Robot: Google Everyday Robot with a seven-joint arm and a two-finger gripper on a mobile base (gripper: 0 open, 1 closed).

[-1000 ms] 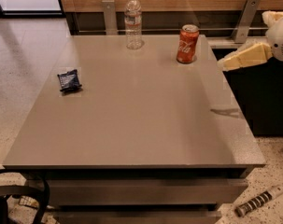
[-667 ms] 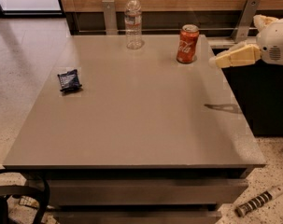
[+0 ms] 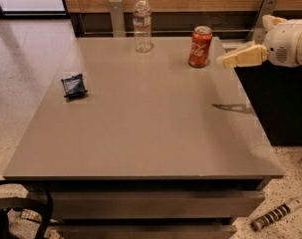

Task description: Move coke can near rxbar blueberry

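Observation:
The red coke can (image 3: 200, 46) stands upright near the far right of the grey table (image 3: 140, 133). The rxbar blueberry (image 3: 74, 85), a small dark blue crinkled wrapper, lies flat near the table's left edge, far from the can. My gripper (image 3: 229, 59) comes in from the right edge of the view, raised above the table, its cream tip just right of the can and not touching it. Nothing is held in it.
A clear plastic water bottle (image 3: 142, 22) stands upright at the far edge, left of the can. Two metal brackets (image 3: 116, 17) rise behind the table against a wooden wall. A striped cylindrical object (image 3: 273, 217) lies on the floor at the bottom right.
My gripper has moved left, from over the table's right edge toward the coke can. The can, wrapper and bottle have not moved.

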